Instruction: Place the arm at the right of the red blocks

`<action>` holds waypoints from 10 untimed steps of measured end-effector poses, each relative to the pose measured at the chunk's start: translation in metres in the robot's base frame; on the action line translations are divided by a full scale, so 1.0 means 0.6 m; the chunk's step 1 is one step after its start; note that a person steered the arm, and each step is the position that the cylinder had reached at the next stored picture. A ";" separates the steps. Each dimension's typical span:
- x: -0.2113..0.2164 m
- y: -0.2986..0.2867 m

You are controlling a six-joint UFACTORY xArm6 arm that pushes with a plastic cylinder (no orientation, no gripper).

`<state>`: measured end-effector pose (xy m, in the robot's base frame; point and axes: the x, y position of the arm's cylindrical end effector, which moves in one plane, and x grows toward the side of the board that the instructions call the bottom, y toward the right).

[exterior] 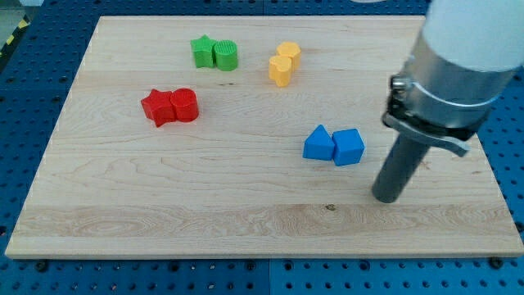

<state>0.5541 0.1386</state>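
Two red blocks sit touching at the view's left: a red star (158, 107) and a red cylinder (185, 105) on its right. My tip (386, 197) rests on the wooden board at the view's lower right, far to the right of the red blocks and just right of and below the blue blocks. The rod rises up to the arm's grey and white body at the view's upper right.
A green star (202, 52) and a green cylinder (226, 56) touch at the view's top. Two yellow blocks (283, 63) stand top centre. A blue triangle (318, 143) and a blue cube (349, 147) touch at centre right. The board's edge (262, 256) runs along the bottom.
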 end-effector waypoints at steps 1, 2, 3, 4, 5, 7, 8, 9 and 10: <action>-0.039 -0.003; -0.039 -0.005; -0.062 -0.018; -0.063 -0.019; -0.075 -0.019; -0.041 -0.021; -0.034 -0.079; -0.034 -0.120; -0.056 -0.208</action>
<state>0.5203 0.0139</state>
